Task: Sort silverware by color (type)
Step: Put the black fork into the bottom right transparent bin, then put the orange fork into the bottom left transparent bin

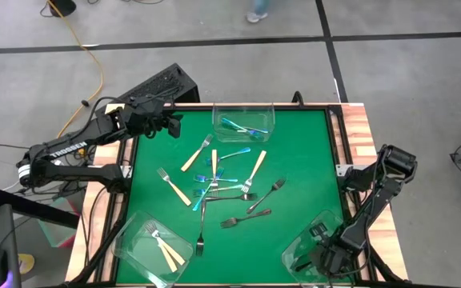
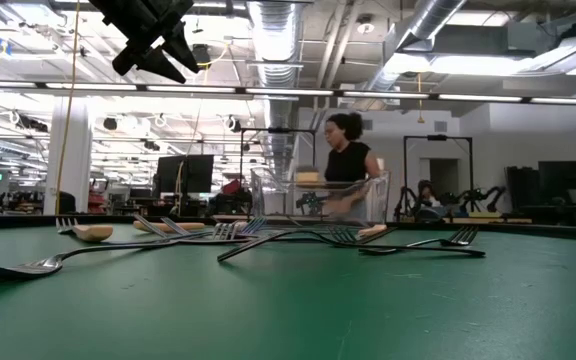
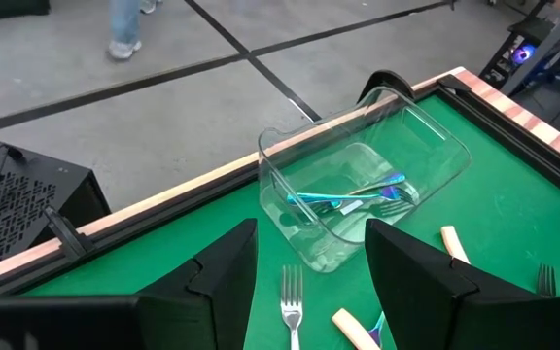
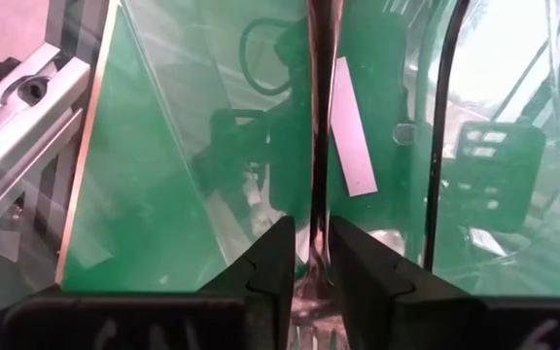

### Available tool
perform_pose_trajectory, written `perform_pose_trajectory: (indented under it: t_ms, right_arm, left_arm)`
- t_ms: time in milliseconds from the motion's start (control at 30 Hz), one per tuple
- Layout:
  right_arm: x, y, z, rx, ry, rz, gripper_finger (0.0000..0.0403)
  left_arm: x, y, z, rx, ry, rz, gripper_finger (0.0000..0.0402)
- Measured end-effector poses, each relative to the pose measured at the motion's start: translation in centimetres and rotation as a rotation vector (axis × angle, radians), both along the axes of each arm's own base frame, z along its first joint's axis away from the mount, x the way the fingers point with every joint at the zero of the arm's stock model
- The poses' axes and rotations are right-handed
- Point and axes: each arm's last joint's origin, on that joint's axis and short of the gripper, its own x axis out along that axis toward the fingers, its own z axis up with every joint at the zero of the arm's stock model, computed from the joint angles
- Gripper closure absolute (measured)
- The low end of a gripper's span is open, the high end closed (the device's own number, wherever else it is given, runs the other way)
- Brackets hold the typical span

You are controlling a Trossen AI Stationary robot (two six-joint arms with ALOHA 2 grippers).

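Observation:
Loose forks lie across the middle of the green mat: tan-handled ones, blue-handled ones and dark grey metal ones. My left gripper hangs open above the mat's far left part, with a tan-handled fork on the mat below its fingers. My right gripper is down in the clear tub at the near right corner, opening around a dark grey metal fork. My right gripper is letting go of the dark grey fork's slim shaft between its two fingers. The fork runs on along the fingers' line, past their tips, over the tub's clear floor. Which end is between the fingers, and whether the fork touches the floor, I cannot tell.
Three clear tubs stand on the mat: one at the far edge holding blue-handled forks, one at the near left holding tan-handled forks, one at the near right. A raised wooden rim frames the table. A person stands beyond it.

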Motion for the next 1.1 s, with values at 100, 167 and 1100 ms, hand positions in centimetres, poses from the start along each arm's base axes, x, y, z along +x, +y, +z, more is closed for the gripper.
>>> perform_pose_trajectory:
  t_ms: [100,167,1100]
  right_arm:
    - [0.1,-0.1,0.0,0.004,0.008,-0.007,0.0305]
    - [0.2,-0.2,0.1,0.009,0.019,-0.026,0.0305]
    - [3.5,-9.1,12.4,0.238,-0.277,-0.360,0.0304]
  left_arm:
    - [0.0,0.0,0.0,0.000,0.000,0.000,0.0226]
    - [0.0,0.0,0.0,0.000,0.000,0.000,0.0226]
    - [0.2,-0.2,0.0,-0.031,-0.012,-0.083,0.0226]
